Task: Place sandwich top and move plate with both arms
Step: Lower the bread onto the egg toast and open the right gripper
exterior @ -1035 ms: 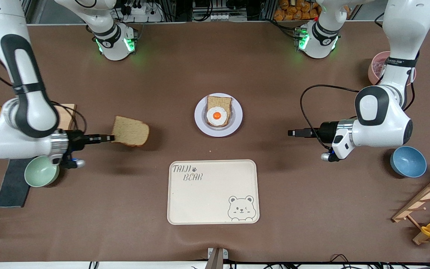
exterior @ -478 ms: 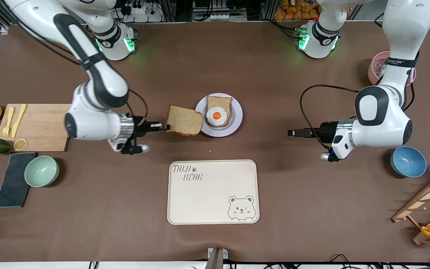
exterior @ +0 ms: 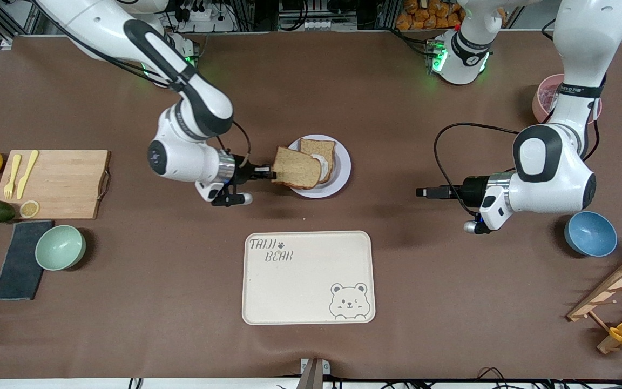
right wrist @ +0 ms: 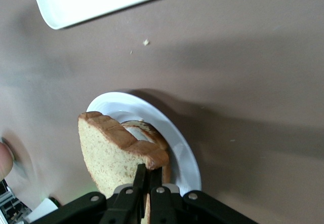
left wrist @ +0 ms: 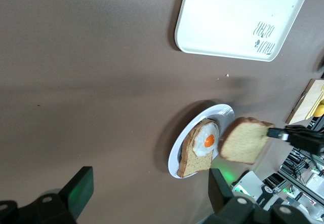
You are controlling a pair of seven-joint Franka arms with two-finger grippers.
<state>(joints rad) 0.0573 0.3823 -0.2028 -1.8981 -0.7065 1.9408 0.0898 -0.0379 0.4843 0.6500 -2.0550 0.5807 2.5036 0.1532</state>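
On the surface (exterior: 397,108), the plate (exterior: 343,167) carries the egg slice (exterior: 324,154); right hand (exterior: 271,173) pinches the sandwich top (exterior: 296,167), overhanging the plate's rim. Left hand (exterior: 421,192) waits open. Released here, it could land askew

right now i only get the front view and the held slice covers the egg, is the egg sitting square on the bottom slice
Observer: Yes. The left wrist view shows the fried egg whole, yolk up, on the lower slice on the plate.
Operator: how's the right grip
Observer: The right gripper, over the plate's rim, is shut on the sandwich top at its crust edge.
Operator: and the left
Observer: The left gripper waits over bare table, open and empty.
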